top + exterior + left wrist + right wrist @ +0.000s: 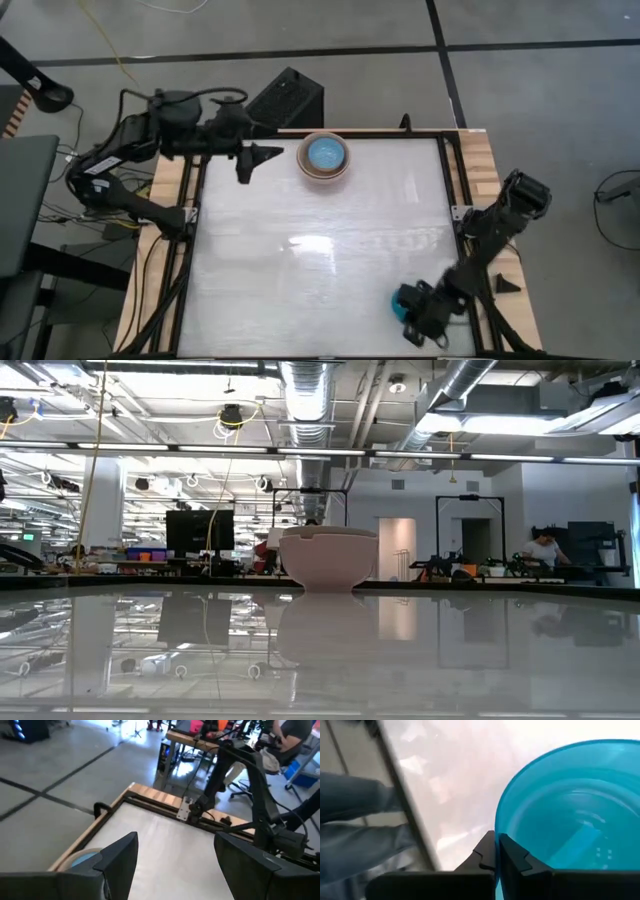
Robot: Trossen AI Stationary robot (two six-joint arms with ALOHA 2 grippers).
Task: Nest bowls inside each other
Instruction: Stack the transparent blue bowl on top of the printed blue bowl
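Stack of bowls [325, 159] is sitting at the table's [320, 270] far edge, light blue bowl [326, 153] nested inside pink ones. Left gripper [246, 166] is hovering just beside the stack w/ fingers spread wide, holding nothing. Right gripper [412, 322] is working well apart from the stack at the near right corner, pinching the teal bowl's [570, 810] rim. Low view is showing only the stack's outer pink bowl [328, 559]; right wrist view is showing the pinch.

Table [320, 280] mid open; bowl stack [325, 158] blocks far edge only.
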